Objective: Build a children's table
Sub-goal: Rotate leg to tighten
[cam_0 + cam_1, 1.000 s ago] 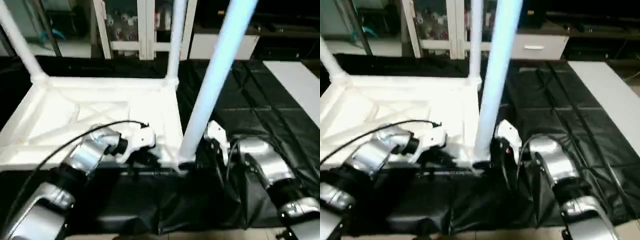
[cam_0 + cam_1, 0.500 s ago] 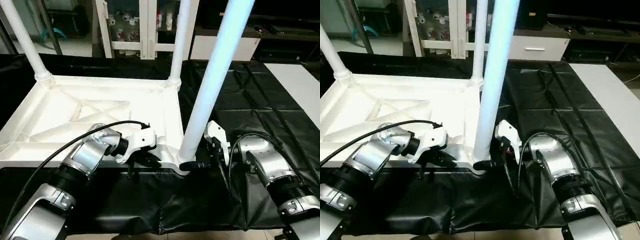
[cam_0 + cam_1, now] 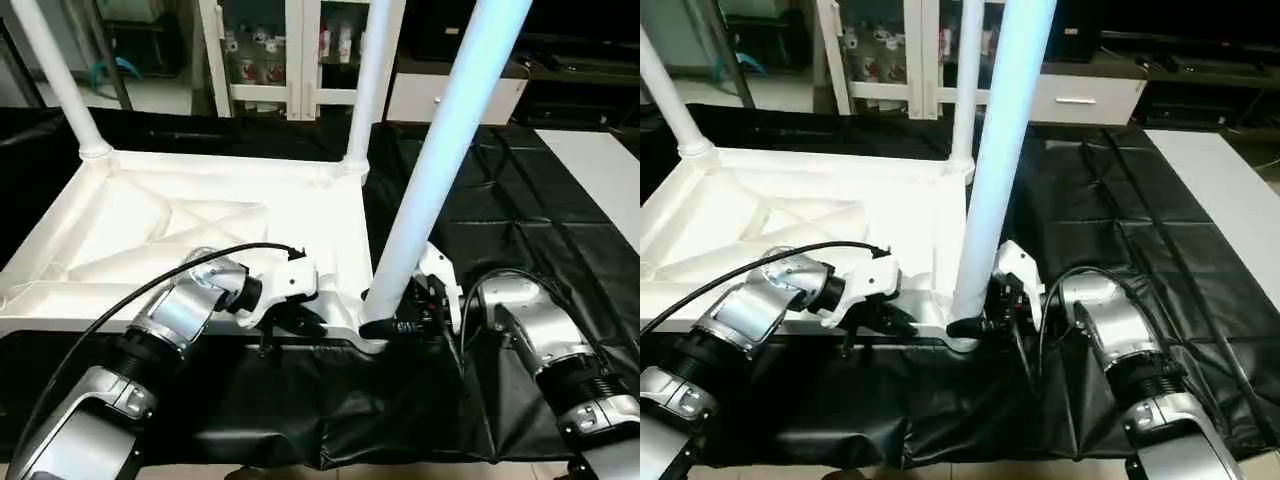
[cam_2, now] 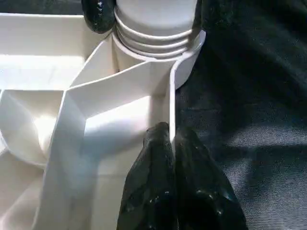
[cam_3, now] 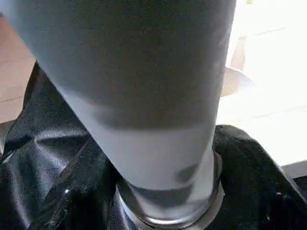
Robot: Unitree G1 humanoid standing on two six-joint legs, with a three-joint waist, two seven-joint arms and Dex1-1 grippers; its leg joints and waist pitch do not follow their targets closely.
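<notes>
Children's table top (image 3: 210, 225) lies upside down, X-ribbed underside up, at the near edge of the black-draped worktable (image 3: 500, 215). Three white legs stand in its corner sockets: two at the far corners and the near-right leg (image 3: 440, 150), which rises from the socket by the worktable's front edge. The left gripper (image 3: 290, 322), one finger on each side, grips the top's near rim beside that socket. The right gripper (image 3: 400, 322) brackets the leg's base with one finger on each side; whether it grips is unclear. Judged step: seating the third leg. Next, likely pressing it home, then fitting the near-left corner.
</notes>
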